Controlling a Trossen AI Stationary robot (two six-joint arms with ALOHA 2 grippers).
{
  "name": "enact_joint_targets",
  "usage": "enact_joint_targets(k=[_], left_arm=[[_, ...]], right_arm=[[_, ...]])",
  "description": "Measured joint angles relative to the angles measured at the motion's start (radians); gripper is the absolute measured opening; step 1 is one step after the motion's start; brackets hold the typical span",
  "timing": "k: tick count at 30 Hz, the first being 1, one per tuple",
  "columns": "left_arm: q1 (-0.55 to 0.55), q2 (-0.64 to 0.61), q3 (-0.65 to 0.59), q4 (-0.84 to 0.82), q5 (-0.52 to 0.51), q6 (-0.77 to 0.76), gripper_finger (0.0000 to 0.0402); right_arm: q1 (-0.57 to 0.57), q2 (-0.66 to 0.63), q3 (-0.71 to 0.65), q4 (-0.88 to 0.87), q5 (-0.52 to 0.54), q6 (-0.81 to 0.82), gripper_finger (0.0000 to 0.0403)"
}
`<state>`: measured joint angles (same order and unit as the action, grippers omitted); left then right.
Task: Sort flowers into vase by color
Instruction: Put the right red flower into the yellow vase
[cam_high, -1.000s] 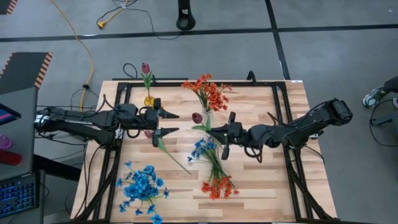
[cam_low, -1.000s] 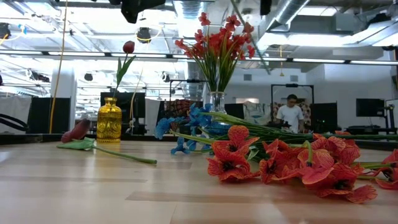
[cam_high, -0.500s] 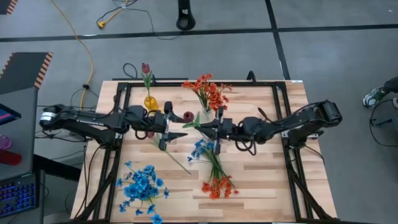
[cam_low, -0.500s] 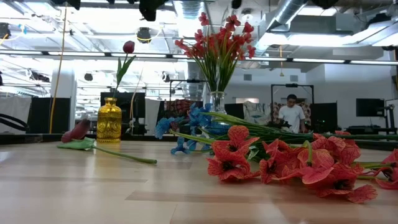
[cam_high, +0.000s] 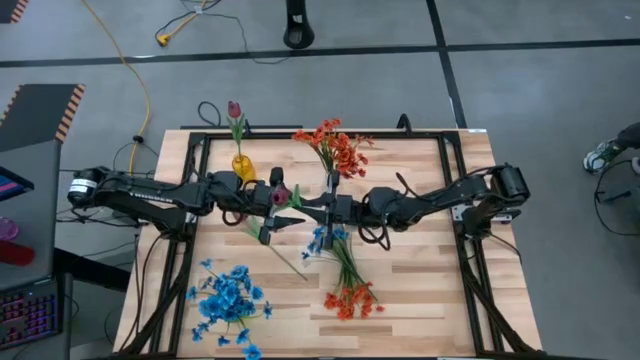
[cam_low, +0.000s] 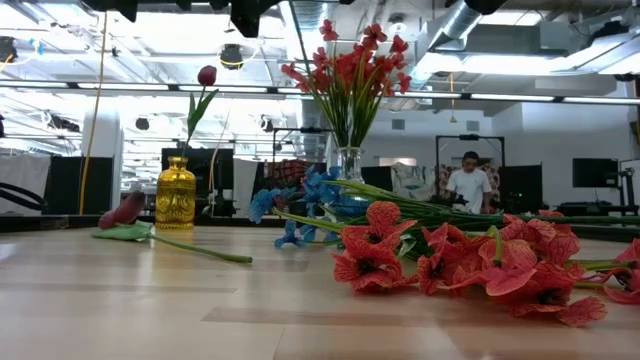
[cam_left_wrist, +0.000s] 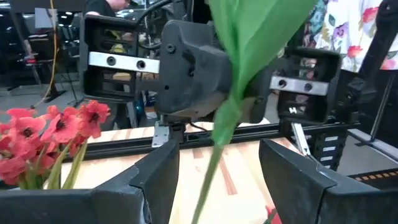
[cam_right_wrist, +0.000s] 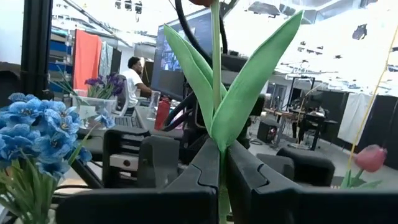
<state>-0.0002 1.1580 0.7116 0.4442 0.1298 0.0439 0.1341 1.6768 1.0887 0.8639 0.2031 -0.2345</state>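
The right claw (cam_high: 300, 203) is positioned above the middle of the worktop (cam_high: 420, 290), just left of the clear vase (cam_high: 331, 182) that holds the orange-red sprigs (cam_high: 335, 148). Its fingers are pressed together on the green stem of a maroon tulip (cam_high: 281, 193), which stands upright between them in the right wrist view, leaves spread above the fingertips (cam_right_wrist: 205, 163). The left claw (cam_high: 272, 210) faces it from the side away from the clear vase, fingers spread, with the tulip stem hanging between them and no contact visible. A yellow vase (cam_high: 241, 162) stands to the left of the clear vase and carries one maroon tulip (cam_high: 234, 109). A second loose tulip (cam_low: 122, 211) lies flat on the worktop near the yellow vase. In front of the clear vase, a bundle of blue and orange-red sprigs (cam_high: 345, 270) lies on the worktop. A separate blue cluster (cam_high: 228, 298) lies well apart from the clear vase, toward the front left corner.
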Motion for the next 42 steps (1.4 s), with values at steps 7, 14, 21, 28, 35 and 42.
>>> enact_joint_targets(k=[7,14,21,28,35,42], left_arm=[[0.0,0.0,0.0,0.002,-0.054,-0.004,0.0143],[-0.001,0.0,0.0,0.002,-0.109,-0.004,0.0059],[-0.001,0.0,0.0,0.002,-0.106,-0.006,0.0005],[-0.001,0.0,0.0,-0.003,-0.108,-0.038,0.0002],[0.0,-0.009,0.0,-0.014,-0.112,-0.038,0.0001],[0.029,-0.147,0.0,-0.128,-0.115,-0.038,0.0]], right_arm=[[0.0,-0.005,0.003,0.002,0.0,-0.01,0.0036],[0.0,-0.006,0.003,-0.007,0.006,-0.01,0.0037],[0.0,-0.006,0.003,-0.007,0.012,-0.008,0.0054],[0.0,-0.007,0.003,-0.014,0.011,-0.001,0.0071],[-0.006,-0.007,0.003,-0.027,0.065,0.05,0.0158],[-0.006,-0.082,0.002,-0.161,0.19,0.044,0.0255]])
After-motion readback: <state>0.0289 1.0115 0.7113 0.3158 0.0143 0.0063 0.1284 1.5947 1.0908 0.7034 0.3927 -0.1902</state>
